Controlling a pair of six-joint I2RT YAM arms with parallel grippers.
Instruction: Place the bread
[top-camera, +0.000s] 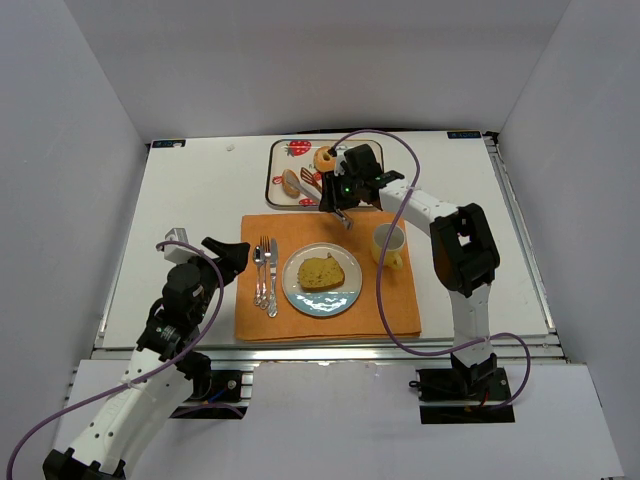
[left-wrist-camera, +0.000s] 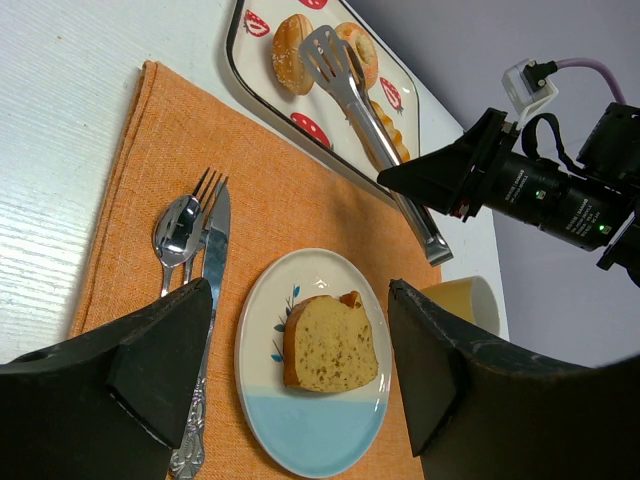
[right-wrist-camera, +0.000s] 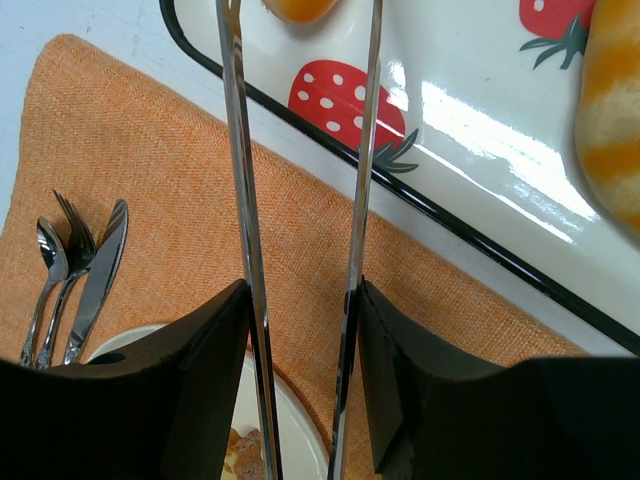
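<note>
A slice of bread (top-camera: 321, 272) (left-wrist-camera: 332, 342) lies flat on a white and blue plate (top-camera: 325, 303) (left-wrist-camera: 310, 430) in the middle of the orange placemat (top-camera: 400, 300). My right gripper (top-camera: 345, 190) (right-wrist-camera: 300, 300) is shut on metal tongs (top-camera: 325, 195) (right-wrist-camera: 245, 180), one pad against each arm. The tongs' arms stand apart with nothing between them, and their heads (left-wrist-camera: 325, 50) reach over the strawberry tray (top-camera: 278, 190) (right-wrist-camera: 480, 130). My left gripper (top-camera: 235, 255) (left-wrist-camera: 300, 290) hangs open and empty above the placemat's left side, near the plate.
The tray holds a ring-shaped pastry (top-camera: 326, 158) and a roll (top-camera: 291, 182). A yellow cup (top-camera: 389, 243) stands right of the plate. A spoon, fork and knife (top-camera: 265, 275) lie left of it. White walls close in the table on three sides.
</note>
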